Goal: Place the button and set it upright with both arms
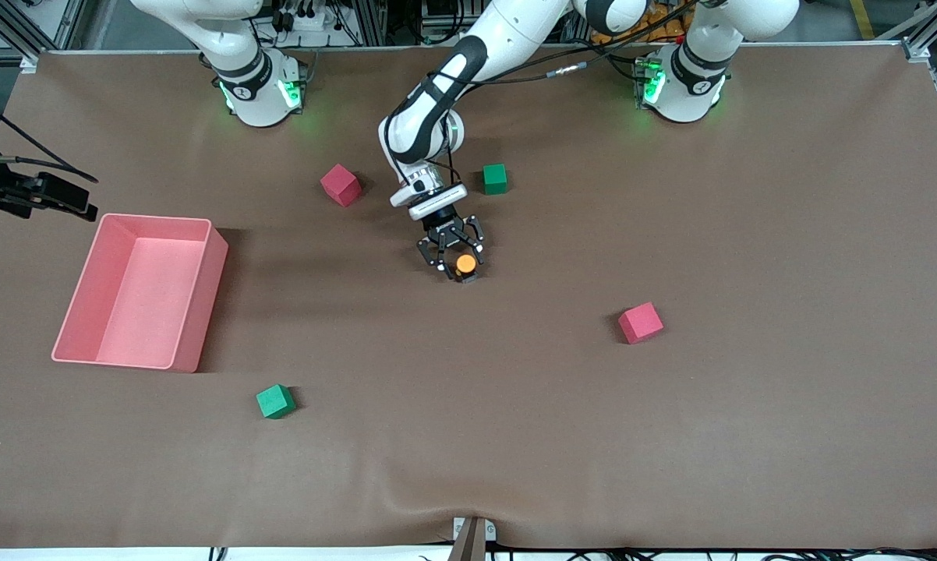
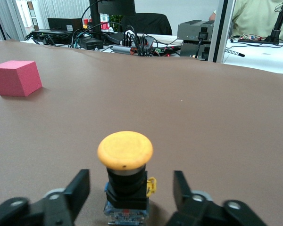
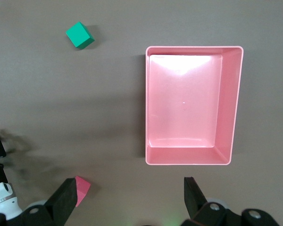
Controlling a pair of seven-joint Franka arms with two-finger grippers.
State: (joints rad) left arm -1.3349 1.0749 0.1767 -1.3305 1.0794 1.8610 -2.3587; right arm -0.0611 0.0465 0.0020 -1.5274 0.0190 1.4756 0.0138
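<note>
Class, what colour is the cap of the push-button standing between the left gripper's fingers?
Orange, on the push-button; the left wrist view shows it best.

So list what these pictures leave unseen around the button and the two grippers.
- Button base: cut off by the left wrist view's edge; contact with the table unseen.
- Left gripper: only its open fingers show there.
- Right gripper: mostly cut off by the front view's edge, above the table near the pink bin.

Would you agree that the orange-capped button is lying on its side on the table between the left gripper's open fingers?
Not quite: the button stands upright on the table, orange cap on top of its black body, as the left wrist view shows. The rest holds: it sits between the open fingers of the left gripper, which do not touch it.
</note>
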